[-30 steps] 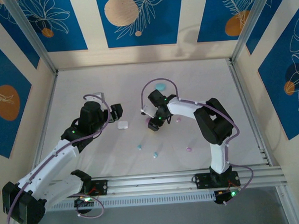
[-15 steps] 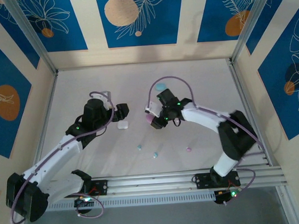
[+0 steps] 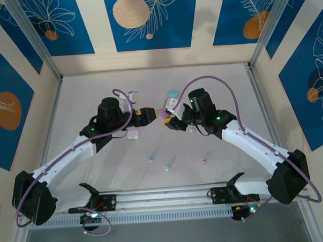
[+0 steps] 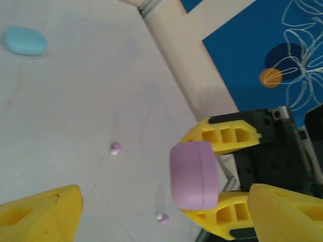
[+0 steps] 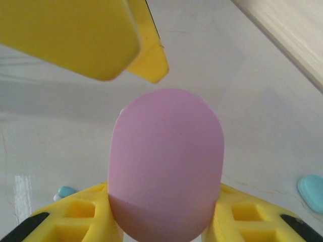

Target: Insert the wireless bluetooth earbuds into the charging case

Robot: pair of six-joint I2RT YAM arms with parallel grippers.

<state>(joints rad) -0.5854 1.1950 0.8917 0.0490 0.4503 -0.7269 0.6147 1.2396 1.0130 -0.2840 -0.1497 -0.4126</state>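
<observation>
Pink case (image 5: pixel 165 161) in right claw (image 5: pixel 164 217); wide left claw (image 3: pixel 150 115) alongside.

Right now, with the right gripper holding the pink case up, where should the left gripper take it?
Probably the rounded free end of the pink case, which juts past the fingers of the right gripper. Bring the open left gripper straight in from the opposite side, closing on the sides those fingers leave bare.

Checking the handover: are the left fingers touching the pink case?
Apart. The right wrist view shows bare table between the left fingers and the pink case.
</observation>
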